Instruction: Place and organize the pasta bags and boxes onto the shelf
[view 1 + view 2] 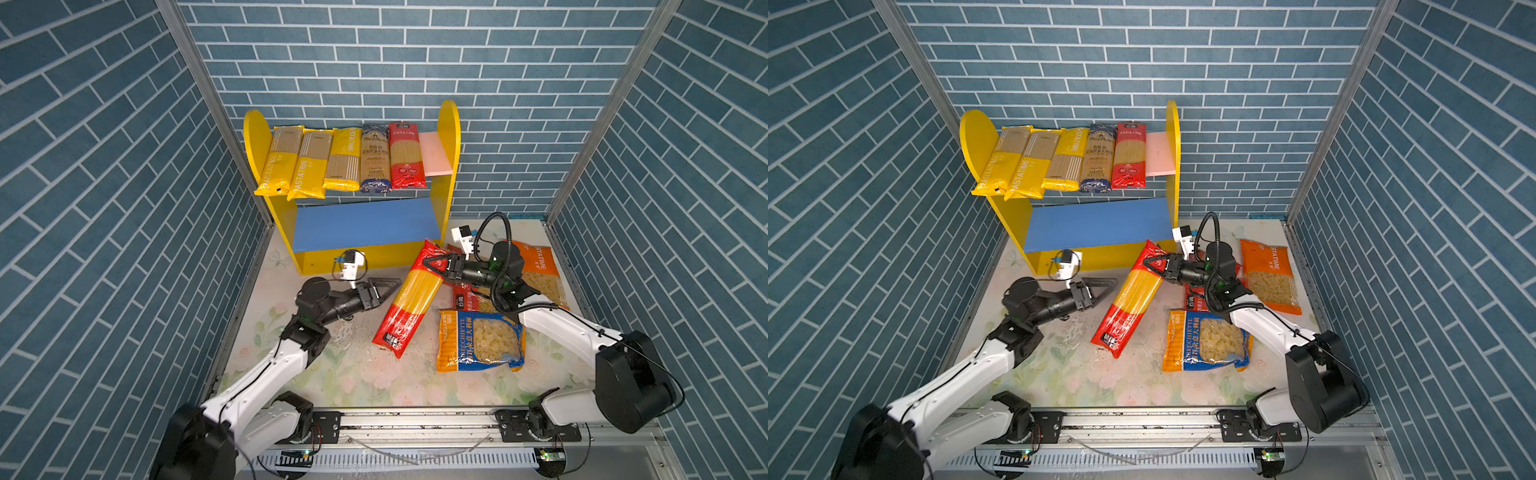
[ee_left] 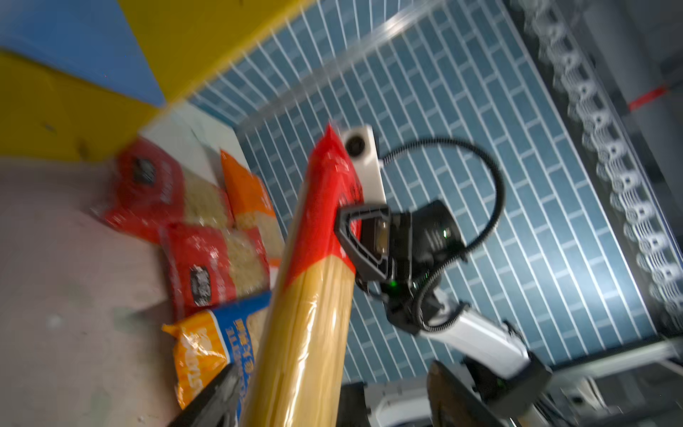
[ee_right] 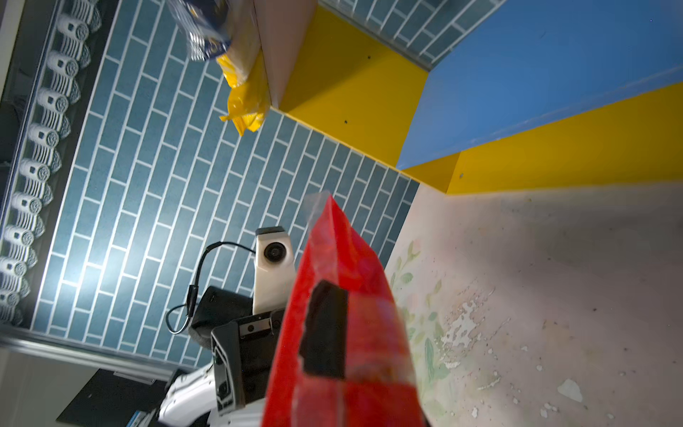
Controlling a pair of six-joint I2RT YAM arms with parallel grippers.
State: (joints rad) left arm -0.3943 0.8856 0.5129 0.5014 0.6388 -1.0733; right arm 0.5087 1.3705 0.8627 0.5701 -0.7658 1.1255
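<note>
In both top views my right tool clamps the far end of the red spaghetti pack, which is slanted in front of the shelf; my left tool gapes just left of it. The left wrist view confirms that grip, so next, I reckon, I lay it flat at the front of the shelf's base.

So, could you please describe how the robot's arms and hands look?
The left arm and right arm have white links and black joints. The left hand and right hand have black triangular frame fingers, each with a white camera. A black ribbed hose loops at the right wrist.
</note>
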